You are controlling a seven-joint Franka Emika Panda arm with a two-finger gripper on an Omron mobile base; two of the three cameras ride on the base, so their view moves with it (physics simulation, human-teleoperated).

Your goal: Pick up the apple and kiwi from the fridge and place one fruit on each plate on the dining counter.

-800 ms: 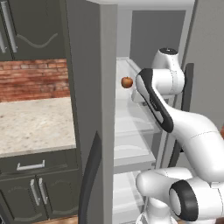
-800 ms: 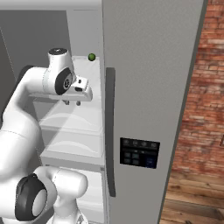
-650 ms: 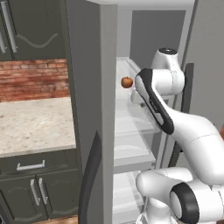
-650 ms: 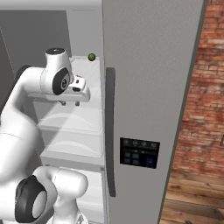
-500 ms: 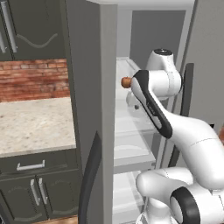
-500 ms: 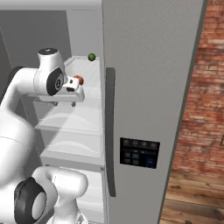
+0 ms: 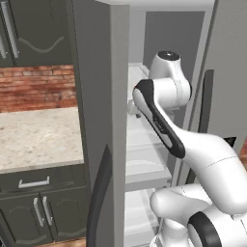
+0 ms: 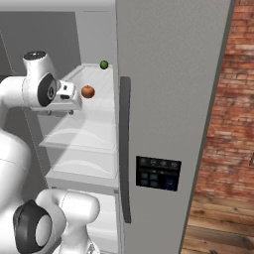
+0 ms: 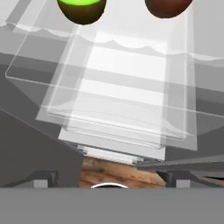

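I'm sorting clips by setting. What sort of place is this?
A rendered home kitchen, most likely: an open grey fridge holding an apple and kiwi, a speckled stone counter over dark cabinets, and brick walls.

1 apple (image 8: 88,91), 1 kiwi (image 8: 104,64) (1 fridge (image 8: 168,99)).

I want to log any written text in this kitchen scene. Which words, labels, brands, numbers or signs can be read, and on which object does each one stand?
No text can be read in these pictures.
Black dispenser panel on the tall grey fridge door: small pale and blue marks, too small and blurred to read.
Round red-orange apple, small lime-green kiwi, white fridge shelves: no label.
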